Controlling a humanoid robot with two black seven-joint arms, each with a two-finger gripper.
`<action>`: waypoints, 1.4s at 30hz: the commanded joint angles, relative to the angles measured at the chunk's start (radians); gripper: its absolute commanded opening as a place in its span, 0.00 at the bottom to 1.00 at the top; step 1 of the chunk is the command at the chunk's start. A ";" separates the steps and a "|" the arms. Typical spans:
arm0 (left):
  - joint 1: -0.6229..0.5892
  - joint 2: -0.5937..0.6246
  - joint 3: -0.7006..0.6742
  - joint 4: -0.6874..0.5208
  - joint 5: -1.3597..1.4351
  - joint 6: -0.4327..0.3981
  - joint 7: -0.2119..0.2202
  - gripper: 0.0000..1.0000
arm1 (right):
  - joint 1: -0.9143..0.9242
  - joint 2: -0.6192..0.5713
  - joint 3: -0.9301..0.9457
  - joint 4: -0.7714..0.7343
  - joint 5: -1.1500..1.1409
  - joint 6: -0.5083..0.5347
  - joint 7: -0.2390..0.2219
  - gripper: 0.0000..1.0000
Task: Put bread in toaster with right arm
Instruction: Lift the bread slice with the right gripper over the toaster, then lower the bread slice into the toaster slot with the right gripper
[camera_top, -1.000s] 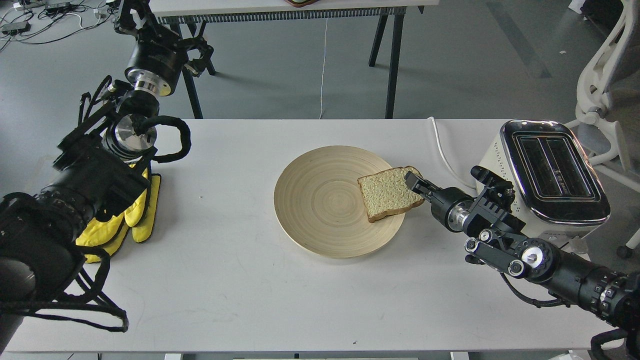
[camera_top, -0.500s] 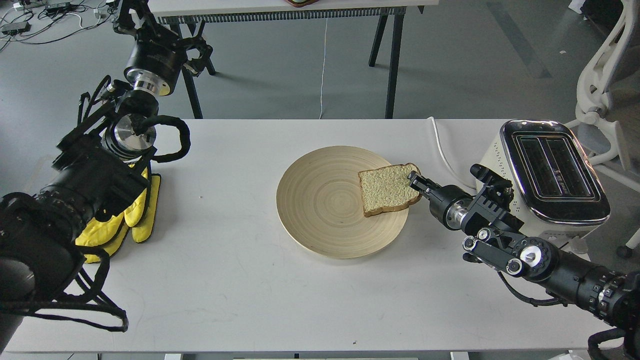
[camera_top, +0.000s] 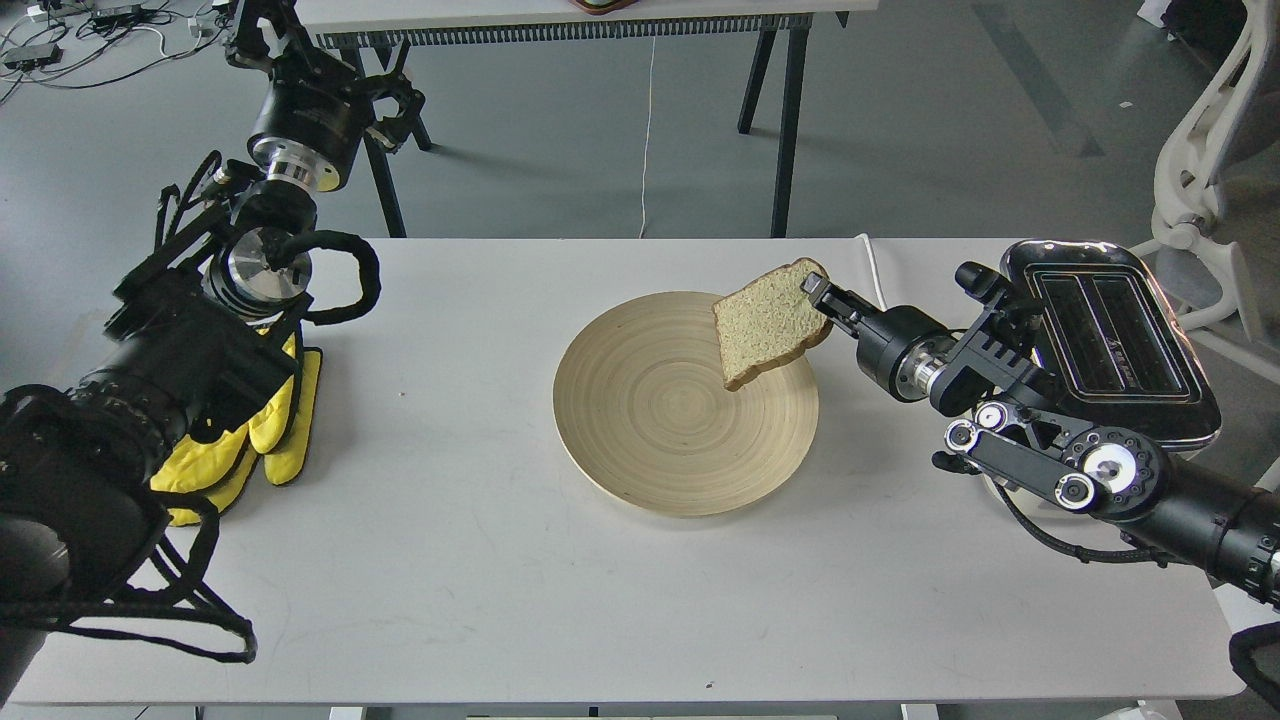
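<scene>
The right gripper is pinching the bread by its crust at the slice's 2 o'clock corner, jaws closed narrow on that edge, and the slice is hanging tilted in the air above the 1 o'clock rim of the wooden plate, clear of it. The toaster is sitting at the counter's 3 o'clock end, just behind the right arm's wrist. The bread looks light, soft and floppy, likely to sag or tear from a corner hold, so a firm grip across the crust seems safest. The left gripper is idling at 10 o'clock; its jaws are open.
</scene>
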 joint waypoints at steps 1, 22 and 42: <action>0.000 0.000 0.000 0.000 0.000 0.000 0.000 1.00 | 0.052 -0.106 0.018 0.092 0.000 0.003 -0.022 0.02; 0.000 0.001 0.003 0.000 0.000 0.000 0.002 1.00 | 0.231 -0.902 -0.049 0.549 -0.154 0.221 -0.065 0.02; 0.000 0.001 0.003 0.000 0.002 0.000 0.002 1.00 | 0.211 -0.783 -0.175 0.395 -0.235 0.207 -0.068 0.02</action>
